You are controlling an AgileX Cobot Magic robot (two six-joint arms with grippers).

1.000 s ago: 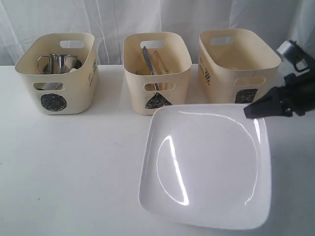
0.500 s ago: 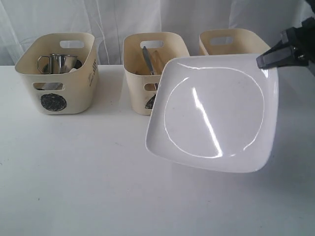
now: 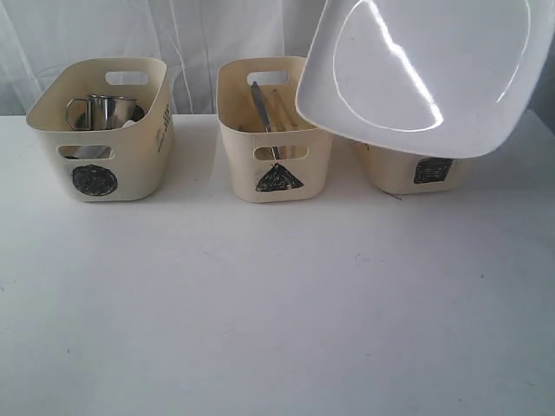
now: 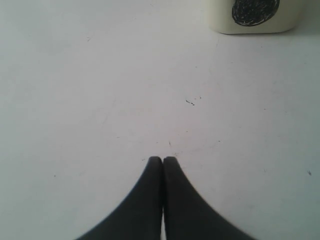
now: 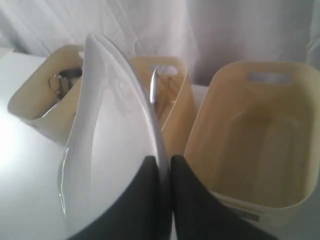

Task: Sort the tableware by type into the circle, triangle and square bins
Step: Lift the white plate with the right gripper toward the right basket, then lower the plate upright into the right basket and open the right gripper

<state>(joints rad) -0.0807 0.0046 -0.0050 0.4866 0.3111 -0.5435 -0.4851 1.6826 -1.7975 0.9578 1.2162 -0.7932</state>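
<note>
The large white plate (image 5: 110, 150) is being gripped by its rim between the closed jaws of the right gripper (image 5: 164, 167). It is being held in the air, tilted nearly on edge and spreading away to one side of them. The square bin (image 5: 250, 150) is sitting below and just to the other side of the jaws, with nothing showing inside. The carrying step is judged to be in hand. Next, the plate is likely needing to be swung over that bin's opening, lowered and released. The left gripper (image 4: 162, 161) is being held over the table (image 4: 100, 75), its jaws pressed together on nothing.
</note>
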